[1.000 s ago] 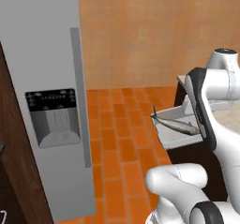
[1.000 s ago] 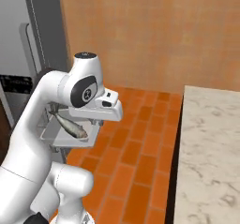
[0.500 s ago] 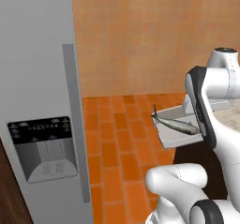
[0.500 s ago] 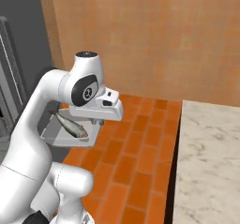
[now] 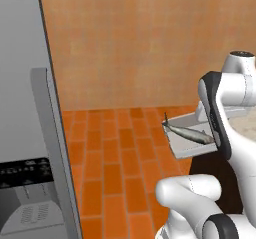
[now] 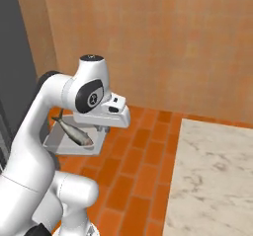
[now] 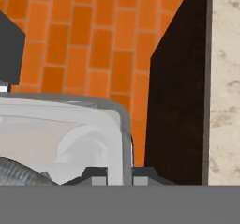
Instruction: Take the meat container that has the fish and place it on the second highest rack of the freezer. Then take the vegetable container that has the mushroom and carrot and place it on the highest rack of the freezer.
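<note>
The meat container is a shallow grey tray held level above the orange floor, with the silvery fish lying along it. My gripper is shut on the tray's right rim. In the hand view the gripper pinches the clear rim of the meat container, and the fish shows at the lower left. In the left base view the tray with the fish hangs beside the arm. The freezer shows its grey door with the black dispenser panel. Its racks and the vegetable container are out of view.
A marble counter lies to the right of the arm, with its dark side panel close beside the tray. An orange brick floor and a tan wall stretch ahead. The fridge's dark side stands at the left.
The whole scene has slid left in both base views, so the base has moved. The freezer door sits further left and nearer. The tray stays in the gripper, unchanged against the arm.
</note>
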Robot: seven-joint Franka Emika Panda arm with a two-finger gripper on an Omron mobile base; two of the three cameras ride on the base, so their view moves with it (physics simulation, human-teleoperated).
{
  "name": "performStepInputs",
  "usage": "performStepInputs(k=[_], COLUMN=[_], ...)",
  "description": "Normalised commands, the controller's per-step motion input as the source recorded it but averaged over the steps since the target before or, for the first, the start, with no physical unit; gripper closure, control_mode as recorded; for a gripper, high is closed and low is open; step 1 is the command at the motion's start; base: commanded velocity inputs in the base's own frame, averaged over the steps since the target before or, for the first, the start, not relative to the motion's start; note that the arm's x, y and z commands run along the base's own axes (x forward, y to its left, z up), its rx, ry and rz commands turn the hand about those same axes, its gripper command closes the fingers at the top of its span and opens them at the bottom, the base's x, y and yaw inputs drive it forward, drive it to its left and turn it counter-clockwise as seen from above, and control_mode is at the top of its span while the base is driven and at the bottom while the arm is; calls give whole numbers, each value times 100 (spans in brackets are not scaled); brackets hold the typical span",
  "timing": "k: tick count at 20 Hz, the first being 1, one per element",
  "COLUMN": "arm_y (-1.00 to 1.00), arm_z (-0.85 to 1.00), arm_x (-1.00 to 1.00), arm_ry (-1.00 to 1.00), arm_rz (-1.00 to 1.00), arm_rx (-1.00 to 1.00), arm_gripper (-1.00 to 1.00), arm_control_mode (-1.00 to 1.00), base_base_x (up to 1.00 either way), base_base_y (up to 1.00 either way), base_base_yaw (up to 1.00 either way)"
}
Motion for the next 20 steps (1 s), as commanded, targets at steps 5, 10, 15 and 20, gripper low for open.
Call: performStepInputs(k=[5, 10, 15, 20], arm_y=[0, 0, 0, 0], arm_z=[0, 0, 0, 0], arm_x=[0, 0, 0, 0], arm_ry=[0, 0, 0, 0], arm_rz=[0, 0, 0, 0], arm_rx=[0, 0, 0, 0], arm_gripper=[100, 100, 100, 100], arm_control_mode=[100, 100, 100, 100], base_base_x=[97, 100, 87, 68], base_base_y=[-10, -1, 19, 31], base_base_yaw=[0, 0, 14, 32])
